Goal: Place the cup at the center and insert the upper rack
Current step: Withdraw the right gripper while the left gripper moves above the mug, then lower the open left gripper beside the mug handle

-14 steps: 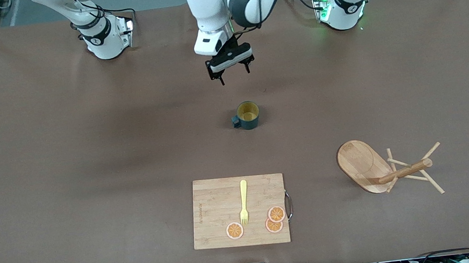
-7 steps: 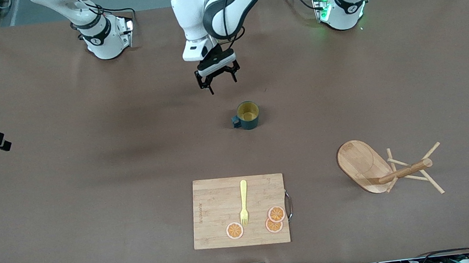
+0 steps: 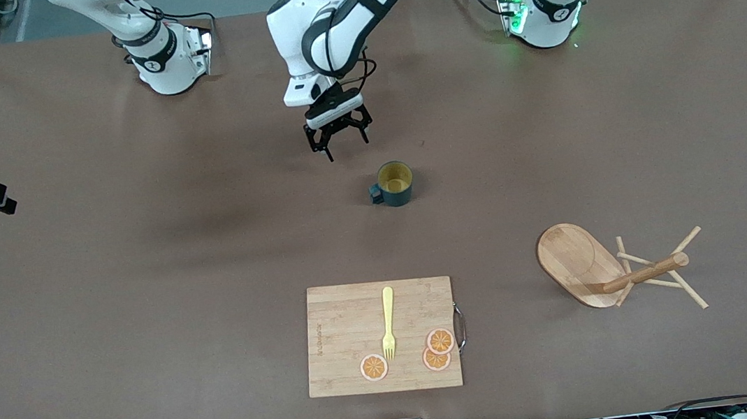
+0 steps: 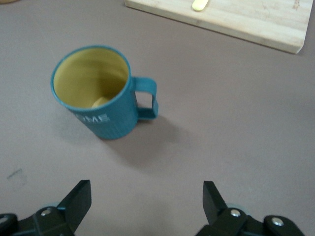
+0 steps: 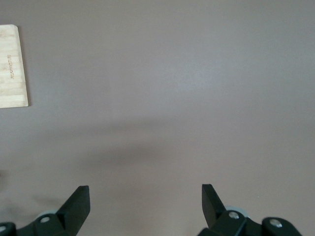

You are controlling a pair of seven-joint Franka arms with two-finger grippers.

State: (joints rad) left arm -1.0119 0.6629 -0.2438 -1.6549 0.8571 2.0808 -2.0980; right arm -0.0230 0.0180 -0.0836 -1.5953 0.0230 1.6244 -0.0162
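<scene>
The dark teal cup (image 3: 395,182) with a yellow inside stands upright near the table's middle, with its handle toward the right arm's end. It also shows in the left wrist view (image 4: 96,93). My left gripper (image 3: 345,144) is open and empty, low over the table beside the cup and apart from it; its own view (image 4: 147,189) shows the same. The wooden upper rack (image 3: 583,263) lies tipped on its side toward the left arm's end, its post (image 3: 644,273) and pegs pointing sideways. My right gripper (image 5: 145,194) is open and empty over bare table.
A wooden cutting board (image 3: 381,335) lies near the front edge, carrying a yellow fork (image 3: 388,324) and three orange slices (image 3: 374,367). Its edge shows in the left wrist view (image 4: 236,19) and the right wrist view (image 5: 12,66). Brown table surrounds the cup.
My left gripper has come down and moved toward the right arm's end, staying open. The dark shape at the front view's edge has shifted. The cup and rack have not moved.
</scene>
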